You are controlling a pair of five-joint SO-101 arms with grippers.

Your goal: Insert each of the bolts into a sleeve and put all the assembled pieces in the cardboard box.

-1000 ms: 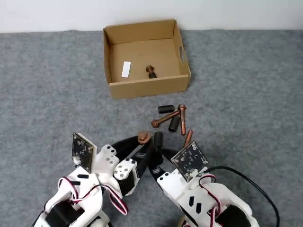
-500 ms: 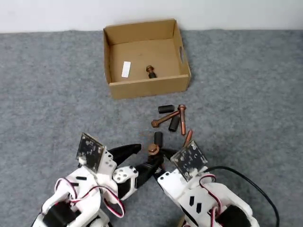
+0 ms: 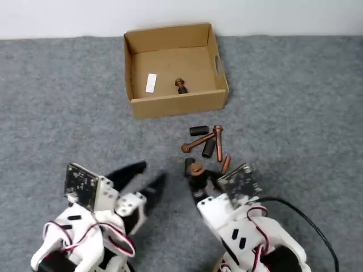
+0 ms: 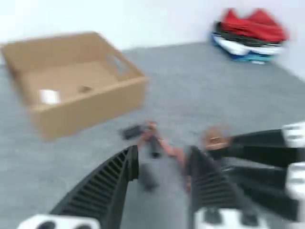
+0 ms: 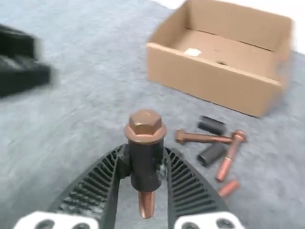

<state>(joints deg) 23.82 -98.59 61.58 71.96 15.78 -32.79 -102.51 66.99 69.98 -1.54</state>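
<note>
My right gripper (image 5: pixel 143 160) is shut on a black sleeve with a copper bolt (image 5: pixel 145 128) pushed through it, its thread poking out below. From above, this assembled piece (image 3: pixel 196 170) sits just short of the loose parts. My left gripper (image 3: pixel 144 177) is open with nothing in it, off to the left of the piece; its fingers (image 4: pixel 125 164) frame the parts. The cardboard box (image 3: pixel 136 68) holds one assembled piece (image 3: pixel 181 86). On the carpet lie three loose sleeves (image 3: pixel 198 131) (image 3: pixel 209 148) and three bolts (image 3: pixel 198 141) (image 3: pixel 218 143) (image 3: pixel 226 164).
Grey carpet stretches free on both sides of the box and the arms. A white label (image 3: pixel 151 83) lies in the box. A black cable (image 3: pixel 306 224) runs from the right arm. A heap of folded cloth (image 4: pixel 250 33) lies far off by the wall.
The left gripper brought the bolt to the sleeve held by the right gripper, let it go, and drew back to the left, open. The right gripper shifted slightly right with the assembled piece.
</note>
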